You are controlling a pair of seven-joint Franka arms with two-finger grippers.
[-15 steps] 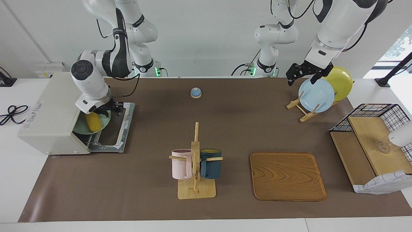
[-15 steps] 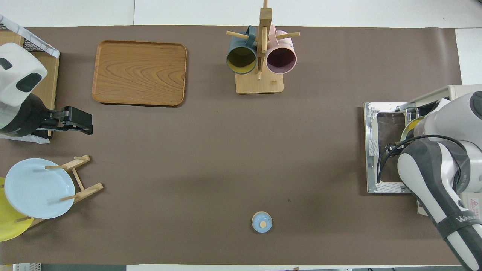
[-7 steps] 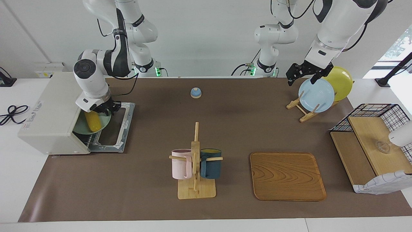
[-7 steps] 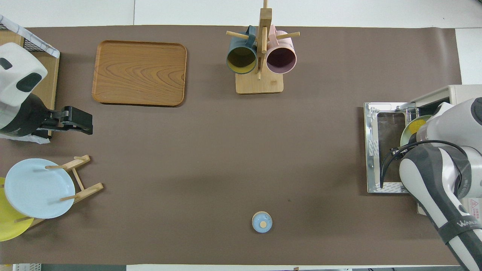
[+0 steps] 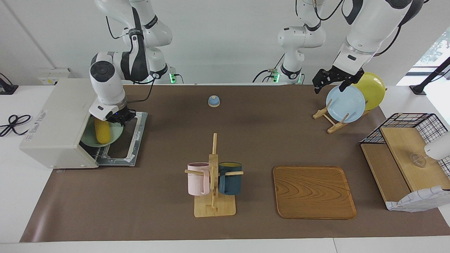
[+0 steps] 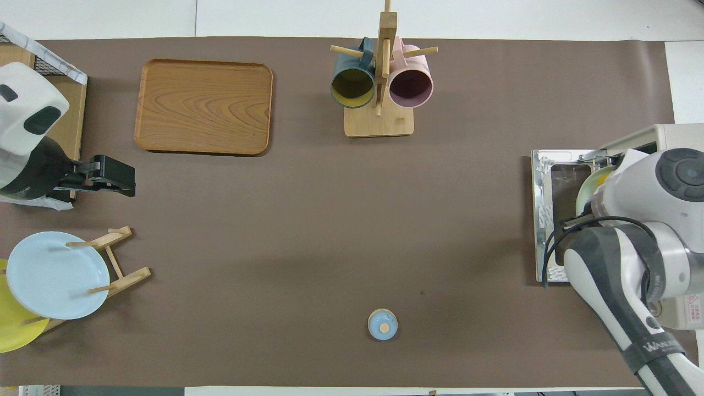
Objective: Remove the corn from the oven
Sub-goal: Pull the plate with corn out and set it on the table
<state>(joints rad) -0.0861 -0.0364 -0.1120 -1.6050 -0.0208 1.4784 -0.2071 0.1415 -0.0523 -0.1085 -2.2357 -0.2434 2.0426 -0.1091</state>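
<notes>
The off-white oven (image 5: pixel 52 119) stands at the right arm's end of the table, its door (image 5: pixel 130 140) folded down flat. The yellow corn (image 5: pixel 102 130) lies on a pale green plate (image 5: pixel 116 135) that sticks out of the oven's mouth onto the wire rack. My right gripper (image 5: pixel 117 118) points down at the plate's rim nearer the robots, beside the corn's end, and is shut on that rim. In the overhead view the right wrist hides it; only the plate's edge (image 6: pixel 583 190) shows. My left gripper (image 5: pixel 328 88) (image 6: pixel 131 180) waits open over the plate rack.
A mug rack (image 5: pixel 214 179) with a pink and a dark blue mug stands mid-table, a wooden tray (image 5: pixel 314 192) beside it. A small blue bell (image 5: pixel 213 101) sits near the robots. A rack holds a blue plate (image 5: pixel 346 103) and a yellow one; a wire shelf (image 5: pixel 407 154) stands beside it.
The right gripper has closed at the plate's rim and its wrist has turned more upright. The green plate with the corn has slid a little out toward the door. The left arm has not moved.
</notes>
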